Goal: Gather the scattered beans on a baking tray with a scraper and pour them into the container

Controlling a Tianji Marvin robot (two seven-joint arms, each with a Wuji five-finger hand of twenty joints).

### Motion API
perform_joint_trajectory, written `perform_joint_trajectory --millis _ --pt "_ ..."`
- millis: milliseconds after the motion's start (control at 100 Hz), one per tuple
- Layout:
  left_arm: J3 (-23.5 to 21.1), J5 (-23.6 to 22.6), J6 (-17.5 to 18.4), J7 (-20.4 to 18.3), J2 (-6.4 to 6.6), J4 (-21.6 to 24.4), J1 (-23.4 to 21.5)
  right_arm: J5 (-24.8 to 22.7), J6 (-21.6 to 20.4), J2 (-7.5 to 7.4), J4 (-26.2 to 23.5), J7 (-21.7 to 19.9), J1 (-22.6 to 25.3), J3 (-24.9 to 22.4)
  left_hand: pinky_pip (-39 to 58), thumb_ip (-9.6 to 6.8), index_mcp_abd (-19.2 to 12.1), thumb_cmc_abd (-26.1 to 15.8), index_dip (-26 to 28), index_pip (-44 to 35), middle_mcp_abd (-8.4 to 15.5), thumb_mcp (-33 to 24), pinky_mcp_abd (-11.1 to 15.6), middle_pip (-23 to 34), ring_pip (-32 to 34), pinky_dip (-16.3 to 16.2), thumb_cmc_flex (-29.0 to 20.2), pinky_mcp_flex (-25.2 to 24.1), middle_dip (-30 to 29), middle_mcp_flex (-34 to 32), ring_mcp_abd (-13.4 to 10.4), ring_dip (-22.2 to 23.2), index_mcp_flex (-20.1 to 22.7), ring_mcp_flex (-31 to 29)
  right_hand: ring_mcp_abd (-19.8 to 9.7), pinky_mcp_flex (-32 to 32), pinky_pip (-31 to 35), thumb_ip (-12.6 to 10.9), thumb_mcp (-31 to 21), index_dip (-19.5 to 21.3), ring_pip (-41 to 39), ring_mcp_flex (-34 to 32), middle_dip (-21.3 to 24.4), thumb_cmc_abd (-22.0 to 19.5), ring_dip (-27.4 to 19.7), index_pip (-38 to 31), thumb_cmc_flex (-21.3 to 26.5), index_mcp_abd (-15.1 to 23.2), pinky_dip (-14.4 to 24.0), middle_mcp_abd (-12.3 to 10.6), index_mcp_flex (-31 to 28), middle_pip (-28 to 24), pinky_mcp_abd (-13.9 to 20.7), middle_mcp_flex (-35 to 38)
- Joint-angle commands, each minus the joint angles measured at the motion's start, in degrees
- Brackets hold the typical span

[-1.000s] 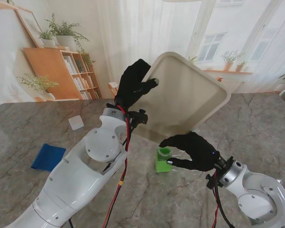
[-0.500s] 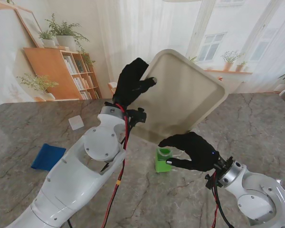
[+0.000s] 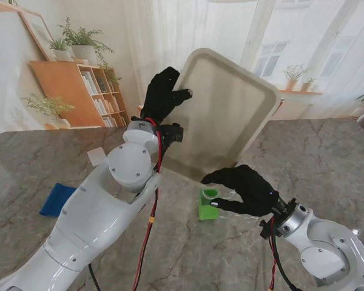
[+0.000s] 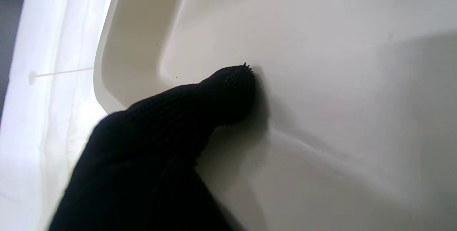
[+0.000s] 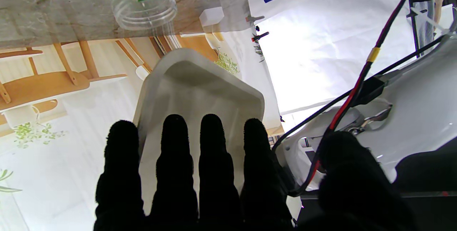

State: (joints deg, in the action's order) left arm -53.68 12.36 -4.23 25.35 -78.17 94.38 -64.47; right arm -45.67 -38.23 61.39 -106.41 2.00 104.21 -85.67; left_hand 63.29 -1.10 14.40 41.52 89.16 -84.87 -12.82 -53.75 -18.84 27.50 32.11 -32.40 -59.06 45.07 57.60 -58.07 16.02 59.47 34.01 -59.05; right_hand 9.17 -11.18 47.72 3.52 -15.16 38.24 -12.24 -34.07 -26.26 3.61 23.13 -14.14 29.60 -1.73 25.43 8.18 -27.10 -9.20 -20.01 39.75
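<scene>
Left hand (image 3: pixel 164 97) grips the upended baking tray (image 3: pixel 230 115); only the right wrist view shows the container (image 5: pixel 142 0) has a clear threaded mouth; right hand (image 3: pixel 246 191) spread, empty; no legible writing

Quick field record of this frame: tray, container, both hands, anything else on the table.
tray: cream tray tipped steeply, its low corner over the container
container: clear jar in a green holder, upright
left hand: left hand grips the tray's upper edge
right hand: right hand at the low corner, hold unclear
beans: none visible
table: blue cloth, white card
</scene>
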Motion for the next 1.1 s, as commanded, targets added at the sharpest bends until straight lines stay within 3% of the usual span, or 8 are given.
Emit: perform_joint_trajectory --millis 0,190,410,670,910,1090 --pt "-0.6 0.6 -1.0 0.6 -0.85 -1.2 1.7 -0.3 0.2 0.2 -0.1 -0.3 0.1 0.0 14.2 -4.3 -0.2 -5.3 0.8 -1.4 8.2 -7.5 10.4 5.4 5.2 -5.5 -5.8 6.4 2.1 -3.6 -4.2 1.1 0.2 -3.9 -0.5 1.1 -2.1 -1.6 0.0 -1.1 -0.1 -0.1 0.3 -1.3 0.6 0.4 0.4 0.5 -0.1 -1.1 0.4 0.2 1.7 -0.6" --pt "-1.2 3.4 -3.5 1.9 -1.93 -5.0 4.4 -0.5 1.0 0.4 -0.1 0.8 0.3 0.1 14.2 -4.41 -0.2 -5.7 0.8 -1.4 8.1 -7.4 10.5 5.5 5.2 -5.6 -5.9 6.4 2.0 -3.5 -4.2 1.2 0.1 -3.8 -0.7 1.1 -2.1 -1.6 0.0 -1.1 -0.1 -0.1 0.3 -1.3 0.6 0.4 0.4 0.6 -0.1 -1.1 0.6 0.2 1.7 -0.7" --pt "-2.2 6.5 -6.4 4.5 -3.5 -9.9 7.6 -1.1 4.4 1.15 0.6 5.3 0.0 1.6 14.1 -4.32 -0.1 -5.8 0.8 -1.3 8.1 -7.0 10.7 5.6 5.2 -5.7 -6.0 6.5 2.0 -3.3 -4.2 1.3 -0.1 -3.7 -0.6 1.0 -2.0 -1.6 -0.1 -1.1 -0.2 -0.2 0.3 -1.1 0.7 0.3 0.5 0.6 0.0 -1.0 0.3 0.2 1.6 -0.5" --pt "-4.9 7.6 -9.2 7.3 -4.33 -13.5 9.3 -0.9 6.9 1.3 0.5 5.6 0.2 1.1 13.8 -4.09 -0.1 -6.1 0.8 -1.1 8.2 -6.7 11.0 5.6 5.0 -5.8 -6.1 6.2 2.0 -2.8 -4.3 1.4 -0.4 -3.3 -0.6 1.0 -2.0 -1.6 -0.1 -1.1 -0.2 -0.3 0.3 -1.0 0.7 0.3 0.5 0.7 0.0 -1.1 0.2 0.2 1.5 -0.4" --pt "-8.3 9.7 -11.5 12.5 -5.3 -14.8 9.5 -0.8 8.8 1.37 0.6 5.7 0.4 0.8 13.6 -3.73 0.0 -6.3 0.8 -0.9 7.9 -6.1 11.1 5.7 4.8 -6.0 -6.6 6.1 2.0 -2.4 -4.3 1.6 -0.8 -3.0 -0.6 1.0 -2.1 -1.6 -0.2 -1.1 -0.2 -0.3 0.3 -0.9 0.7 0.3 0.5 0.6 0.0 -1.1 0.2 0.1 1.6 -0.3" --pt "-10.9 9.2 -13.3 14.3 -5.16 -14.3 8.2 -0.5 10.0 1.39 0.6 5.5 0.4 0.8 13.5 -3.55 0.1 -6.1 0.8 -0.8 7.9 -5.9 11.2 5.7 4.7 -6.2 -6.8 6.1 1.9 -2.2 -4.2 1.8 -0.9 -2.9 -0.5 1.1 -2.1 -1.6 -0.2 -1.1 -0.1 -0.3 0.3 -0.9 0.7 0.3 0.5 0.7 0.0 -1.0 0.1 0.1 1.5 -0.3"
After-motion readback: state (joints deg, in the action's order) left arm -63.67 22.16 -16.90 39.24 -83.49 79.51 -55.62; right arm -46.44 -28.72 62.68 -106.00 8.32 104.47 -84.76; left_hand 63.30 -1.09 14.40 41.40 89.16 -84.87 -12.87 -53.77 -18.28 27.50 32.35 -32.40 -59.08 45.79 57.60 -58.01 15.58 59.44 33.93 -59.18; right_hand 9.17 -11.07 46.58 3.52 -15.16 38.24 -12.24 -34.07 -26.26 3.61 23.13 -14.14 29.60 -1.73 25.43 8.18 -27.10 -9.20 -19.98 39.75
